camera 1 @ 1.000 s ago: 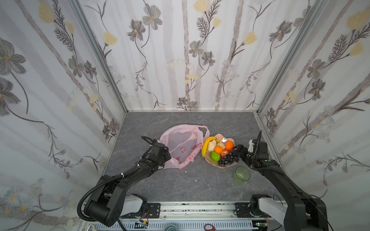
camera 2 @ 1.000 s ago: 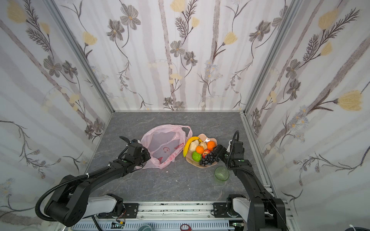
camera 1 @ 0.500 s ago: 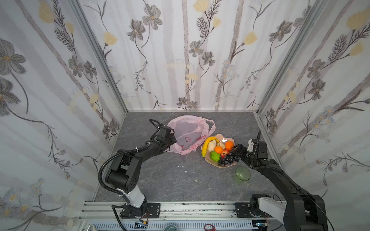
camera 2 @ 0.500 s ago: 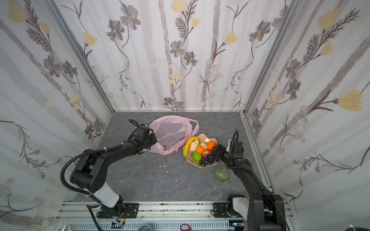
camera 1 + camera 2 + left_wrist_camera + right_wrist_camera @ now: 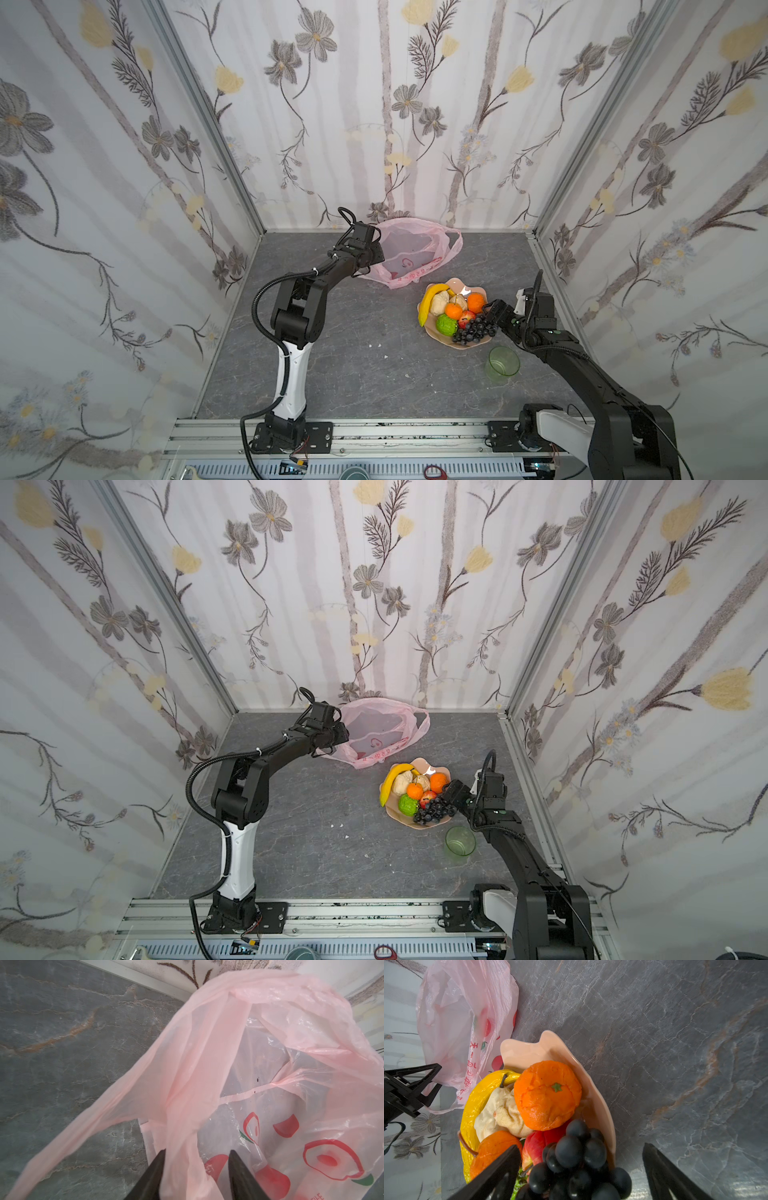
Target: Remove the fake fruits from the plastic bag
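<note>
At the back wall: left claw point(image 5: 197, 1151) half-open, handle of plastic bag point(image 5: 415, 253) slack between jaws. Withdraw straight so film doesn't snag. Fake fruits point(image 5: 453, 309) sit on plate point(image 5: 529, 1051); right claw point(image 5: 580, 1146) wide astride grape bunch point(image 5: 473, 330).

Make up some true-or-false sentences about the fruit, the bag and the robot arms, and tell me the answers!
1. The banana lies on the plate. True.
2. The green cup stands on the plate. False: it stands on the table, beside the plate.
3. The right tool is shut tight. False: its jaws stand wide apart, near the grapes.
4. The plastic bag lies by the back wall. True.
5. The left tool holds an orange. False: only the bag's pink film lies between its parted jaws.
</note>
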Available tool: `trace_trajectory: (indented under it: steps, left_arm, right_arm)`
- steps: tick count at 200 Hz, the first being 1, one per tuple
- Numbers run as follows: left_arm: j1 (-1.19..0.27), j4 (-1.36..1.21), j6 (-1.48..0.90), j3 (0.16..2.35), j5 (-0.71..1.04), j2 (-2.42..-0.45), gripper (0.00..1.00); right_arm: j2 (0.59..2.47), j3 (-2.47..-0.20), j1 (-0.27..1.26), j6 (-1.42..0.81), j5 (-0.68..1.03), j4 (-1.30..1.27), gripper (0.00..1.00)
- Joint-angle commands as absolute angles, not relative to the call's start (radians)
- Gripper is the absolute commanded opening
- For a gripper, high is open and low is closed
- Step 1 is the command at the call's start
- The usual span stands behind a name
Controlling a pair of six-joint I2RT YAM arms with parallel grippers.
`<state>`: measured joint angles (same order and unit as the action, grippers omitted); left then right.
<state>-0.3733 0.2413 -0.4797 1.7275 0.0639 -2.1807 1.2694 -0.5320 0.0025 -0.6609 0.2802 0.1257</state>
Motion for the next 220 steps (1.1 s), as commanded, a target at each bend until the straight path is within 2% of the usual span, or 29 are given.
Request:
trace_trajectory:
  steps: [1,7,15,44,130,220]
  left_arm:
    - [-0.376,0.394,-0.436,1.804,0.021,-2.195,0.74]
    - [-0.377,0.423,-0.441,1.82,-0.001,-2.193,0.83]
    - [-0.377,0.46,-0.446,1.84,-0.018,-2.19,0.89]
    - [-0.388,0.514,-0.457,1.849,-0.011,-2.138,1.0]
    - [-0.432,0.509,-0.489,1.752,-0.031,-1.908,1.0]
    - [-0.435,0.328,-0.552,1.352,-0.154,-1.609,1.0]
  right_arm:
    - [1.273,-0.547,0.0,-0.637,0.251,0.105,0.92]
    - [1.273,-0.548,0.0,-0.635,0.248,0.106,0.92]
    - [1.273,-0.551,0.0,-0.63,0.244,0.108,0.92]
    - [1.275,-0.562,0.0,-0.617,0.241,0.115,0.92]
    - [1.368,-0.624,0.0,-0.582,0.246,0.116,0.92]
    - [1.464,-0.656,0.042,-0.61,0.329,0.046,0.91]
